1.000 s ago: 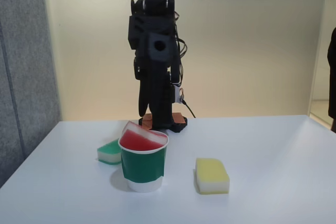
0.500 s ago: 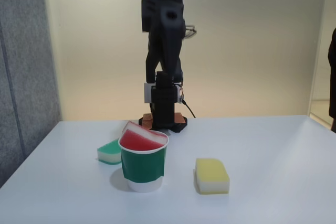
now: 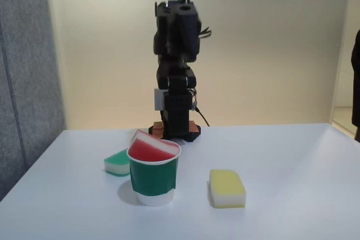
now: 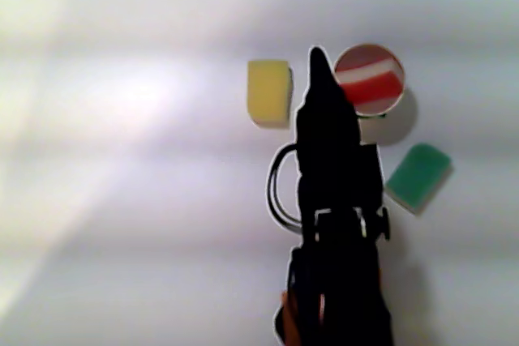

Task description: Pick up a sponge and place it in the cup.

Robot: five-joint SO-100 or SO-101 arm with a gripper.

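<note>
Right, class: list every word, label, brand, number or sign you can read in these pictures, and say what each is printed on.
None can be read.
The cup shows a plain green band, no print.
The red sponge, green sponge and yellow sponge carry no marks.
A pale patch on the arm may be a label; too small to read.

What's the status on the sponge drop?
End effector raised, grip state unclear. Red sponge sits tilted in the green cup. Nothing blocking.
</note>
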